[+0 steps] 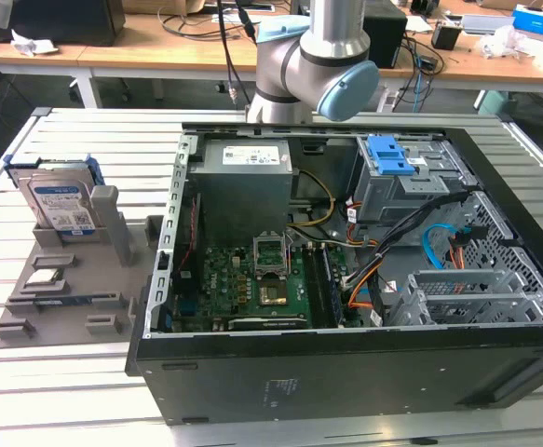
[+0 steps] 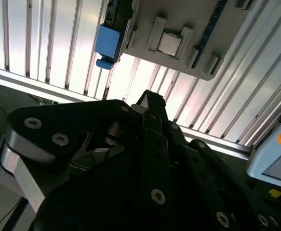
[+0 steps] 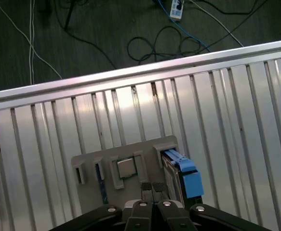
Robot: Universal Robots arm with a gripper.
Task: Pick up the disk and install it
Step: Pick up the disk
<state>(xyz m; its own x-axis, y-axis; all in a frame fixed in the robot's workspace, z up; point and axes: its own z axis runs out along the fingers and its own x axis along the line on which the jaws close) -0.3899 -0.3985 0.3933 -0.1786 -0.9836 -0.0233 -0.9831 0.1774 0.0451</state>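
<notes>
The end effector (image 3: 152, 187) is hanging above the grey holder (image 3: 130, 166) with its fingertips pressed together and nothing between them (clenched on air, as far as the first wrist view shows). It is touching nothing. Just beneath it, the small processor chip (image 3: 126, 168) is lying flat in its own recess. Beside that, the disk (image 3: 181, 166) is standing on edge in a slot, blue rails outward. The slot is probably keeping the top edge and both faces free for a grasp from above. The holder is resting on the slatted table (image 3: 227, 120), towards the exterior view's left. Farther across, the computer case (image 1: 346, 372) is lying on its side, open, likely so that the drive cage (image 1: 401, 182) is facing upward. Beyond the table edge, cables (image 3: 164, 38) are trailing over the floor.
</notes>
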